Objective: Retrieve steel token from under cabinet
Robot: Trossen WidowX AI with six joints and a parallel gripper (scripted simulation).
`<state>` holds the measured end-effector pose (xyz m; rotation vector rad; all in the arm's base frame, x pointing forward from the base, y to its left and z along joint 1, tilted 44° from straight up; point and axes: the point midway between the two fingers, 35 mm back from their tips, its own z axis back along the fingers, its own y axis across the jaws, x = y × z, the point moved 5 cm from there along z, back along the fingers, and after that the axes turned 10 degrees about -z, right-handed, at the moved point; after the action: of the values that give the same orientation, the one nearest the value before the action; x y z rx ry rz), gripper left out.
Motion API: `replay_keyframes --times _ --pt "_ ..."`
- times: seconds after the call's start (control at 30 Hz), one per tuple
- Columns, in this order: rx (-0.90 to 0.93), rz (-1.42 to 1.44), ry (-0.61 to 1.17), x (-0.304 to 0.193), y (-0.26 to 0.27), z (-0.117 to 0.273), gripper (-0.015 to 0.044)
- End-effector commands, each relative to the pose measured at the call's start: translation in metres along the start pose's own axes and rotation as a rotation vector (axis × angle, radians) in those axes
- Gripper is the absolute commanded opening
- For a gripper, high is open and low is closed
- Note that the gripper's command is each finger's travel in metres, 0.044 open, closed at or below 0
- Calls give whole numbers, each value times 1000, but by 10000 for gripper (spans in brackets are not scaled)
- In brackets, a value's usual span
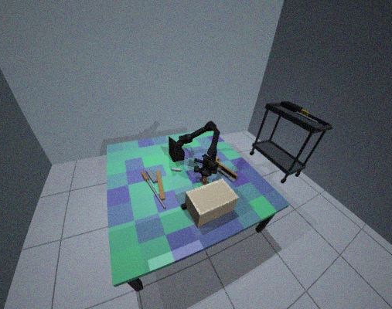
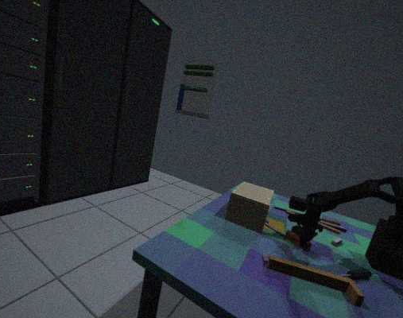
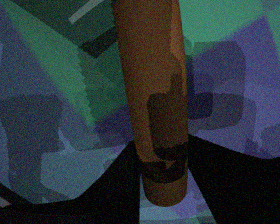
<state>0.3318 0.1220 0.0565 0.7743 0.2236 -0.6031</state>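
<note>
The cabinet is a pale tan box (image 1: pixel 212 200) (image 2: pixel 249 209); its vent slots are hidden from these views. No steel token can be made out. A yellow patch (image 2: pixel 278 225), perhaps the marked area, shows beside the cabinet in the exterior view. My gripper (image 1: pixel 205 175) (image 2: pixel 306 241) (image 3: pixel 157 141) is shut on a thick orange-brown handle (image 3: pixel 151 65) (image 2: pixel 292 238), low over the table in front of the cabinet. A thin shaft (image 2: pixel 274 227) runs from near the handle toward the cabinet's base; its far end is hidden.
A long wooden piece with an angled end (image 1: pixel 227 169) (image 2: pixel 308 273) lies near the gripper. A dark-handled tool (image 2: pixel 359 274) lies beside it. A small pale block (image 1: pixel 176 170) (image 2: pixel 337 242) lies nearer the arm's base. A rod tool (image 1: pixel 157 196) and a wooden bar (image 1: pixel 160 185) lie farther off.
</note>
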Motion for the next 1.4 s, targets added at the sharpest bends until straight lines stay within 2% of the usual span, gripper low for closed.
replay_keyframes --times 0.0,1.37 --pt "-11 0 -7 0 -3 -1 0" --pt "-11 -2 -5 -54 -7 -1 0"
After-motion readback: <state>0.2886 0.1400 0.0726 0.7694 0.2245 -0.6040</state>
